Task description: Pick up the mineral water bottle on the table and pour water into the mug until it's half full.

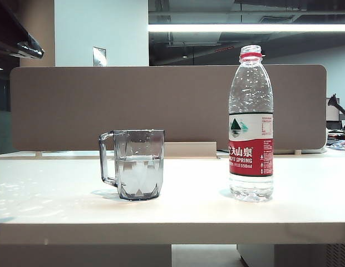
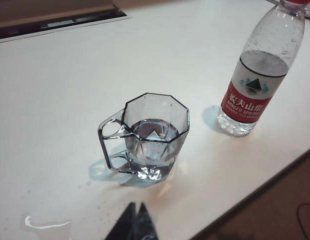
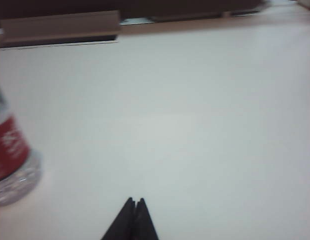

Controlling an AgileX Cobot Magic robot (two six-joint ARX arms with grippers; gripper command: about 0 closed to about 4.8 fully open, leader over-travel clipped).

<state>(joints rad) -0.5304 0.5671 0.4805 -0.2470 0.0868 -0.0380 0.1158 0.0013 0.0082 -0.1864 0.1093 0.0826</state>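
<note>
The mineral water bottle [image 1: 251,125] stands upright and uncapped on the table [image 1: 172,214], right of centre, with water to about the top of its label. The smoky grey mug [image 1: 138,164] stands to its left, handle pointing left, holding water [image 1: 139,167] to roughly half its height. Only my left gripper shows in the exterior view. In the left wrist view my left gripper [image 2: 137,206] is shut and empty, hovering short of the mug [image 2: 151,136], with the bottle [image 2: 256,80] farther off. My right gripper [image 3: 135,201] is shut and empty over bare tabletop; the bottle's base [image 3: 11,160] sits off to one side.
A brown partition panel [image 1: 167,105] runs along the table's far edge. A few water droplets and a small spill streak [image 2: 45,224] lie on the tabletop near the left gripper. The table's front edge [image 2: 255,190] runs close by the mug.
</note>
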